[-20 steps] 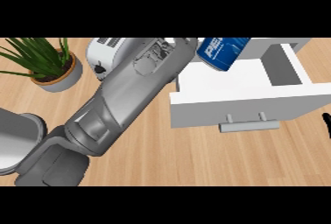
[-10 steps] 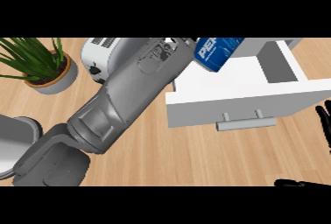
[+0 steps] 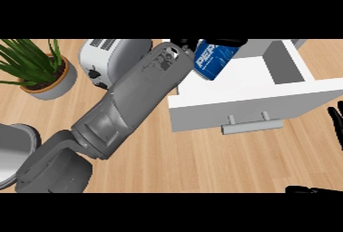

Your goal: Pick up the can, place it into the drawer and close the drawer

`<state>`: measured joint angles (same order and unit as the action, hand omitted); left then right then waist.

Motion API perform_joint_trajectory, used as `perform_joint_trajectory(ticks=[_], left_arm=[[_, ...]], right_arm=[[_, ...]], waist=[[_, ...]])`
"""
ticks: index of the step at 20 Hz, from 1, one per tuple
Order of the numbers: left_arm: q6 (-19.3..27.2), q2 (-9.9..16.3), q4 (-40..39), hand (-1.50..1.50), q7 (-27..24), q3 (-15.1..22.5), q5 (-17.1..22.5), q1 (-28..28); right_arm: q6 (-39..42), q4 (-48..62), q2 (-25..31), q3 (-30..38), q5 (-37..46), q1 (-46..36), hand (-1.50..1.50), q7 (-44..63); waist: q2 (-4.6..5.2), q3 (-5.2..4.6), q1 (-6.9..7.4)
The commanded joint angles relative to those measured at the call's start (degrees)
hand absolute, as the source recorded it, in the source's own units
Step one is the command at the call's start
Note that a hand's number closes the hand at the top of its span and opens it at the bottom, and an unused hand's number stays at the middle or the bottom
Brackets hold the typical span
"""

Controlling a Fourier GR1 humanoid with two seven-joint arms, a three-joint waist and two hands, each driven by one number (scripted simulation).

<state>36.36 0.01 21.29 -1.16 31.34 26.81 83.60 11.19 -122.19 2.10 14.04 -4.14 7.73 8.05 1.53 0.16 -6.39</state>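
- We see the can, blue with white lettering, at the upper middle of the frame, tilted, above the open drawer near its left back corner.
- We judge it a light, stiff cylinder with a smooth, slippery wall. It will not crush easily, but it could slide or turn in a hold that is off centre.
- The best place to take it is around the middle of its side, across its width, so that it neither tips nor rolls.
- The left robot hand shows only as black fingers at the can's upper end, at the top edge of the frame. They appear curled on the can, and we judge it is held there.
- The grey forearm runs from the lower left up to that hand, crossing the drawer's left corner.
- The drawer is white, pulled out, with a bar handle on its front. Its inside looks bare below the can.
- We judge that the release should come once the can is low inside the walls, since a round can set on its side may roll.
- The right robot hand rests at the right edge of the frame, fingers straight and apart, holding nothing.
- On the wooden surface a toaster stands at the upper left, with a potted plant further left.
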Motion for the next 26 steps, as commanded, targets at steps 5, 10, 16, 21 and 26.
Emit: perform_joint_trajectory(ticks=[5,10,16,21,26], left_arm=[[4.94,-0.01,-0.48,-1.5,-0.03,3.9,1.88,-1.15],[6.41,-0.01,-2.78,-1.5,-0.81,3.23,3.21,0.36],[7.92,-0.01,-2.41,-1.5,-3.2,2.84,5.65,-1.73],[8.16,-0.01,-0.35,-1.5,-3.99,3.51,7.73,-3.32],[9.66,-0.01,2.6,-1.5,-3.56,4.05,10.65,-3.37]], right_arm=[[0.1,0.8,1.12,0.09,-0.06,-2.29,-1.5,0.68],[0.43,0.97,1.35,-0.04,-0.36,-2.48,-1.5,0.97],[0.25,-3.51,1.25,0.45,-0.63,-0.41,-1.5,1.3],[0.54,-4.85,4.37,-0.23,7.64,-1.19,-1.5,-3.24],[0.51,-5.23,5.61,-3.63,14.91,-2.15,-1.5,-5.98]], waist=[[0.29,0.0,-1.42],[0.51,0.0,-1.47],[0.26,-0.06,-1.52],[0.28,-0.08,-1.28],[0.03,-0.06,-0.41]])
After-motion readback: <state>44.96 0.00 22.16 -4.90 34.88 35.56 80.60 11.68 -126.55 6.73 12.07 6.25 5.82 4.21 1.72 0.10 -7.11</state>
